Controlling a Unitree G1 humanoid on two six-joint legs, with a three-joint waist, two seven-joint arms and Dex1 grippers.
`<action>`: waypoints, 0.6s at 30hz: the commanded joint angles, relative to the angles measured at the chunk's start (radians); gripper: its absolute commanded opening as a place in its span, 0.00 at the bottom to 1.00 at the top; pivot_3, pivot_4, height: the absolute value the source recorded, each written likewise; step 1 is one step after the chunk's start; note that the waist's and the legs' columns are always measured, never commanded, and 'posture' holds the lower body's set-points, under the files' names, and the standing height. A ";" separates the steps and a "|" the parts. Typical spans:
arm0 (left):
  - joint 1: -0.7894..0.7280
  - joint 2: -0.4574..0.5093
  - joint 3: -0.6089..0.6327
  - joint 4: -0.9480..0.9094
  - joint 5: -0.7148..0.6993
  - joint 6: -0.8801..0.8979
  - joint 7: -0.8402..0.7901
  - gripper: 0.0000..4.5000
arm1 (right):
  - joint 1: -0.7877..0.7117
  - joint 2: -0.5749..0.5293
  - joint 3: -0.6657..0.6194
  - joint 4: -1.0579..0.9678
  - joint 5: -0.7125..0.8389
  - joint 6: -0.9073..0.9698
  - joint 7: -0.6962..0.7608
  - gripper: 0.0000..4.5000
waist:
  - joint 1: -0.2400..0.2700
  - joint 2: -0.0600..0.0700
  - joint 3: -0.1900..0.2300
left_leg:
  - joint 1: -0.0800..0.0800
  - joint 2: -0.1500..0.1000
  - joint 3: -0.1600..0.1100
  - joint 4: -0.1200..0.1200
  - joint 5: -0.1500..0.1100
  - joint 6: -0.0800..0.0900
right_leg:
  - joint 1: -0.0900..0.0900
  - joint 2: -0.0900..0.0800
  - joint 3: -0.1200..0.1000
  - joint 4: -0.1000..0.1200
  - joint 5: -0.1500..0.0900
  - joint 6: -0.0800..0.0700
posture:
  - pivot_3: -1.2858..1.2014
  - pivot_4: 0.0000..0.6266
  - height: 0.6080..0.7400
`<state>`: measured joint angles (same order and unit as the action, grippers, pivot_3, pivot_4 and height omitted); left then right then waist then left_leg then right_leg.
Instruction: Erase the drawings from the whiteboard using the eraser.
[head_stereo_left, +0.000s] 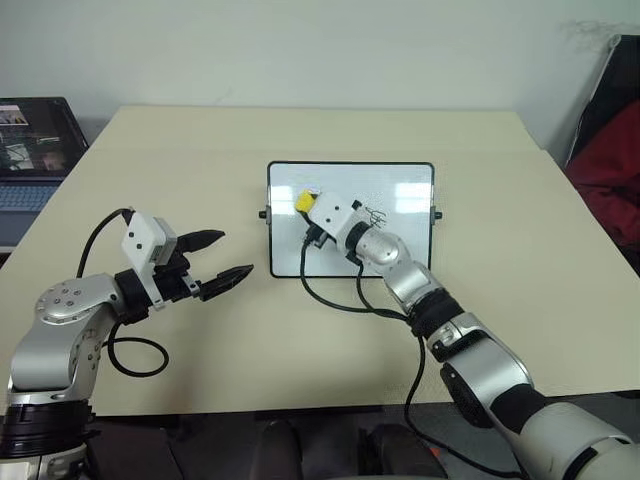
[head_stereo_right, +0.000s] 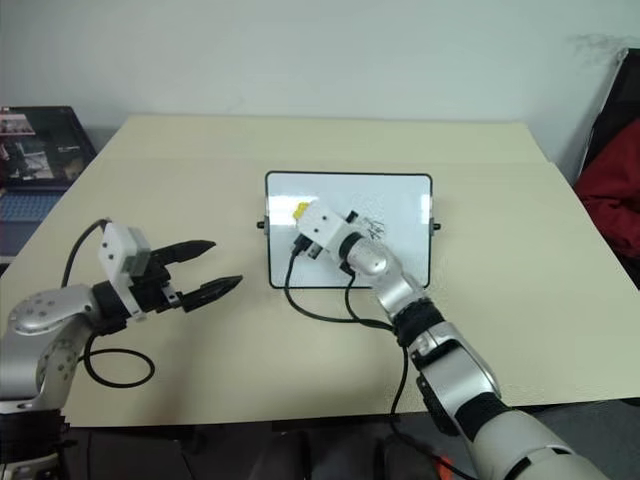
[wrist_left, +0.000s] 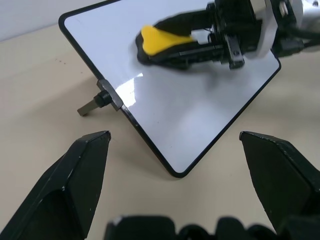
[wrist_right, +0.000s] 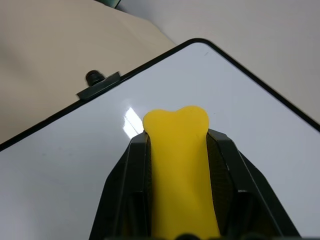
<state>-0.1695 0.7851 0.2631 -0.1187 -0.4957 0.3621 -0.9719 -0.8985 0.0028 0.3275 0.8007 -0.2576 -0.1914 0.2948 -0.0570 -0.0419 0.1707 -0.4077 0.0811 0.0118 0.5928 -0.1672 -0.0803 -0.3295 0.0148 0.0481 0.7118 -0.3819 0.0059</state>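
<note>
Yellow eraser (wrist_right: 176, 165) clamped – right gripper (head_stereo_left: 306, 205) over whiteboard (head_stereo_left: 400, 250).

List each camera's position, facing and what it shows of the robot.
Head eyes: above, looking forward and down at the table; both arms show.
Left wrist: along the open left gripper, facing the whiteboard.
Right wrist: along the right gripper, shut on the eraser over the board.
Shared: whiteboard and eraser.

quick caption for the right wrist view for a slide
Right gripper shut on the yellow eraser, held over the glossy whiteboard.
</note>
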 joint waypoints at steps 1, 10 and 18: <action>-0.029 0.002 0.001 -0.027 -0.002 -0.017 0.000 1.00 | 0.083 -0.013 0.030 0.121 -0.029 0.058 0.038 0.25 | 0.000 -0.001 0.000 | 0.003 0.000 0.000 0.000 0.000 0.000 | 0.003 0.000 0.000 0.000 -0.001 0.001 | 0.52 0.24 1.00; -0.052 -0.007 -0.018 -0.015 0.000 -0.019 0.000 1.00 | 0.114 -0.009 0.004 -0.126 0.031 0.117 0.104 0.25 | 0.001 0.000 0.000 | 0.012 0.002 -0.003 0.000 0.000 0.001 | 0.012 -0.003 0.001 -0.001 -0.001 0.000 | 0.52 0.24 1.00; -0.062 -0.034 -0.028 -0.029 -0.003 -0.020 0.011 1.00 | 0.211 -0.051 -0.071 -0.702 0.158 0.395 0.203 0.25 | 0.023 0.000 0.002 | -0.027 0.001 -0.003 0.000 0.001 -0.001 | -0.019 -0.001 -0.002 0.001 0.001 -0.002 | 0.52 0.24 1.00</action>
<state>-0.2112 0.7509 0.2279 -0.1147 -0.4914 0.3604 -0.9671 -0.6935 -0.0498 0.2784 0.2247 -0.1342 0.1517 0.4814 -0.0342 -0.0417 0.1725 -0.4373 0.0814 0.0099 0.5924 -0.1648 -0.0845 -0.3509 0.0152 0.0466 0.7105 -0.3804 0.0038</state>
